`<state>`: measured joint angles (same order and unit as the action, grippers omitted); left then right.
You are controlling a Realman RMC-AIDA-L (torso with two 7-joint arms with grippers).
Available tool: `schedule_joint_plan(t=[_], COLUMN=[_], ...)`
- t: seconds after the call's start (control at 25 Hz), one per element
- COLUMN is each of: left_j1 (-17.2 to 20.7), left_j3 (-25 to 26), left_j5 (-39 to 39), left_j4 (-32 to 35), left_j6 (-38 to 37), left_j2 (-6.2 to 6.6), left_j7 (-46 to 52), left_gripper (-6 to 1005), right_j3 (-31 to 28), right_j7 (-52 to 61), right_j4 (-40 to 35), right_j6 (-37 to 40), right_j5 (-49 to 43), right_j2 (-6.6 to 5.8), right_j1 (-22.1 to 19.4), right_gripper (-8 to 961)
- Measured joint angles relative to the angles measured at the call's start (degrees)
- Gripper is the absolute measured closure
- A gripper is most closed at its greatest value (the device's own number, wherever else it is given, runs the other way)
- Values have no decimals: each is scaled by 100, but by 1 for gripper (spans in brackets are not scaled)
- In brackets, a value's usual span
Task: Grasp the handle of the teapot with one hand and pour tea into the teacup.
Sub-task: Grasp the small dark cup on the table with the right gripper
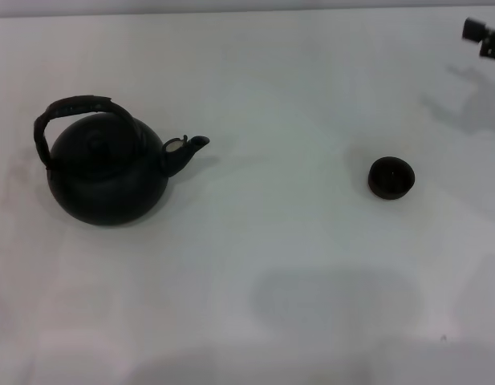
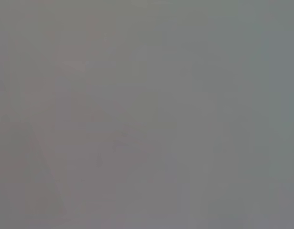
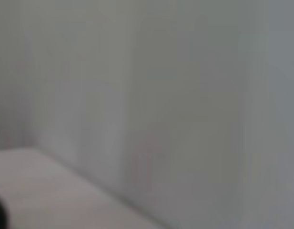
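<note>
The black teapot (image 1: 107, 172) stands upright on the white table at the left, its spout pointing right toward the teacup. Its arched, wrapped brownish handle (image 1: 75, 112) loops over the lid. The small dark teacup (image 1: 391, 177) stands at the right, well apart from the pot. A dark part of my right gripper (image 1: 484, 36) shows at the far right edge, high above and behind the teacup. My left gripper is out of view. The left wrist view shows only a plain grey surface. The right wrist view shows blurred wall and table.
The white table (image 1: 271, 265) spreads between and in front of the teapot and the teacup. A soft shadow lies on it near the front middle. The table's far edge runs along the top of the head view.
</note>
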<state>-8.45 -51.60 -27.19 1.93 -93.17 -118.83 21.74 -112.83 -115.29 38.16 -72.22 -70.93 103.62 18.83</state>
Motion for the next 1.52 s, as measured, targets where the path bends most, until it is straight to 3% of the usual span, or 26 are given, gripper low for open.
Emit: schedule_joint_plan(t=[0.2,0.56,0.84,1.52], left_j1=[-59,-123,-122,-196], left_j3=[-8,-8,-7,-7], left_j5=[-7,-16,-24,-22], left_j4=[0,0,0,0], left_j6=[0,0,1,35], left_j2=[0,0,0,0], left_j7=[2,-3,-4,-22], left_gripper=[111,111,112,111], right_j3=[-52,-300,-301,-301], right_j7=[1146,2005,2104,2181], right_j4=[741,1398,1438,1459], right_j6=[-373,-958,-926,-594], right_j5=[-1195,-2585,-3438,-4720], right_j2=[-56,247,588,1003], right_j1=[72,280,454,564], right_gripper=[112,110,108,106])
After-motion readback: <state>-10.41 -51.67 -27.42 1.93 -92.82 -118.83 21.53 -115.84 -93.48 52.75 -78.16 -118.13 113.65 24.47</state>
